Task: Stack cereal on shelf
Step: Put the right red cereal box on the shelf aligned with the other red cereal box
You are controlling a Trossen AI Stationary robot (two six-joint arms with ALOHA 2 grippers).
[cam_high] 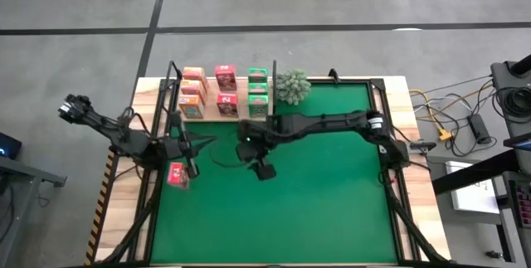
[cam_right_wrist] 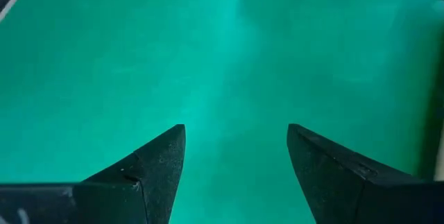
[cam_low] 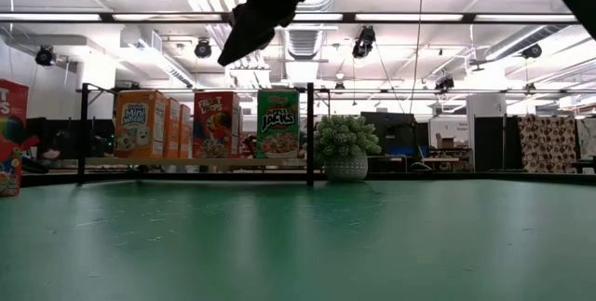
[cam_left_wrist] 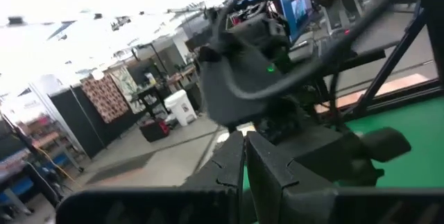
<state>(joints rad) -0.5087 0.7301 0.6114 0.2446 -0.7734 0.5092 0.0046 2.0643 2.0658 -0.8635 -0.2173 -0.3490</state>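
Observation:
The wood shelf [cam_high: 222, 117] with black uprights stands at the mat's far edge and holds several small cereal boxes in three columns: orange [cam_high: 192, 90], pink-red [cam_high: 226, 79] and green [cam_high: 258, 94]. They also show in the low view [cam_low: 277, 124]. One pink-red box [cam_high: 177, 175] stands on its base at the mat's left edge, apart from both grippers, and also shows in the low view [cam_low: 9, 138]. My left gripper [cam_high: 203, 143] is shut and empty, pointing level toward the right, just far of that box. My right gripper [cam_right_wrist: 236, 148] is open and empty, above the mat's middle [cam_high: 264, 168].
A bushy grey-green plant [cam_high: 291, 86] in a pot stands right of the shelf. The green mat [cam_high: 332, 202] lies bare to the near and right sides. The black frame rails [cam_high: 390, 168] run along the table's sides.

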